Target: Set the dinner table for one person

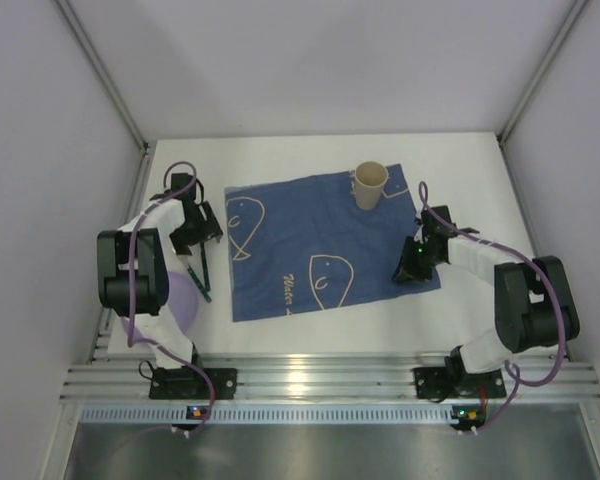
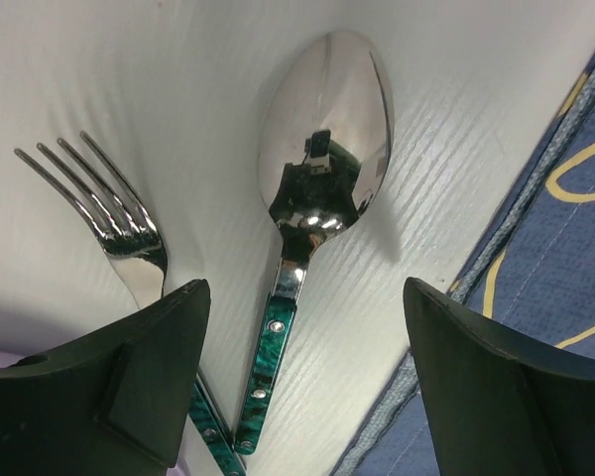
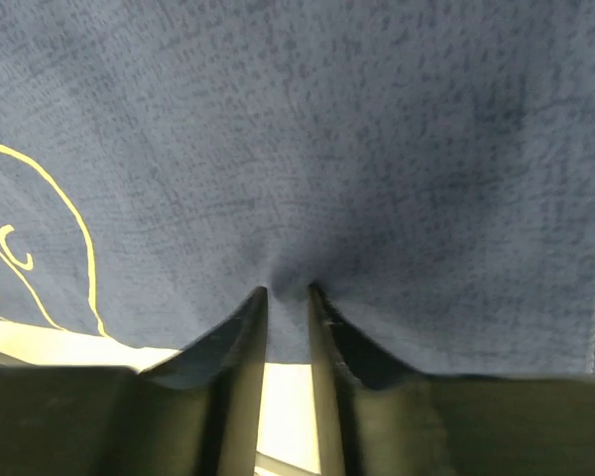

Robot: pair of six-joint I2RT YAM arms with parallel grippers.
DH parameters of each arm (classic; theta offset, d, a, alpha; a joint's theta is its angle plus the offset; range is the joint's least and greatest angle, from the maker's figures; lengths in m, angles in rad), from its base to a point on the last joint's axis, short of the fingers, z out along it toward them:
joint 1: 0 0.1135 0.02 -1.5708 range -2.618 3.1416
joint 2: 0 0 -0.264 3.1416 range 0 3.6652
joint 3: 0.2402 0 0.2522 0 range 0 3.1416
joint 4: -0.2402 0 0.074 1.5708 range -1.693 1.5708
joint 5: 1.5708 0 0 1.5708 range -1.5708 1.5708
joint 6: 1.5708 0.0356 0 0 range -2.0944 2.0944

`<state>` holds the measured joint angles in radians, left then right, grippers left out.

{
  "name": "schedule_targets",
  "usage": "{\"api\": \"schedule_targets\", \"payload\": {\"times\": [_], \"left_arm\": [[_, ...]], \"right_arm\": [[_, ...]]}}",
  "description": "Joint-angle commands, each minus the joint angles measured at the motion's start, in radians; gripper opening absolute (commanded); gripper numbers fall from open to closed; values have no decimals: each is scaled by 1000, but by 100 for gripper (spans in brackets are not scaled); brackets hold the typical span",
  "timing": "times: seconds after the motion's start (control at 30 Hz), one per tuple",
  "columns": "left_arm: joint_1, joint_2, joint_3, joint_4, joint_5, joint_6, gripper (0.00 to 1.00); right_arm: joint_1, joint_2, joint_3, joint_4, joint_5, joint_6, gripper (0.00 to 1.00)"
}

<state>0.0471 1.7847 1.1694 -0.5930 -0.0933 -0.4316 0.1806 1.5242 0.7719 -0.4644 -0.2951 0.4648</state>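
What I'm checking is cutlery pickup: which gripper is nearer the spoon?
Left. The left gripper is over the spoon; the right gripper is across the placemat, just above it.

Robotics lab cell, plain white walls, left arm and right arm bolted to aluminium rail

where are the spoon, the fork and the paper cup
spoon (image 2: 296, 253), left wrist view, on the neck just below the bowl
fork (image 2: 119, 233), left wrist view, at the base of the tines
paper cup (image 1: 370, 190), top external view, on its side wall
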Motion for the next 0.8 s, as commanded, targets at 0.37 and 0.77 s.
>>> {"api": "schedule_targets", "payload": {"times": [0.37, 0.77], "left_arm": [[7, 64, 39, 33, 18, 19, 79], [8, 110, 58, 45, 36, 48, 22]], "right_arm": [[31, -107, -164, -137, 5, 40, 3], [56, -211, -28, -273, -3, 12, 45]]}}
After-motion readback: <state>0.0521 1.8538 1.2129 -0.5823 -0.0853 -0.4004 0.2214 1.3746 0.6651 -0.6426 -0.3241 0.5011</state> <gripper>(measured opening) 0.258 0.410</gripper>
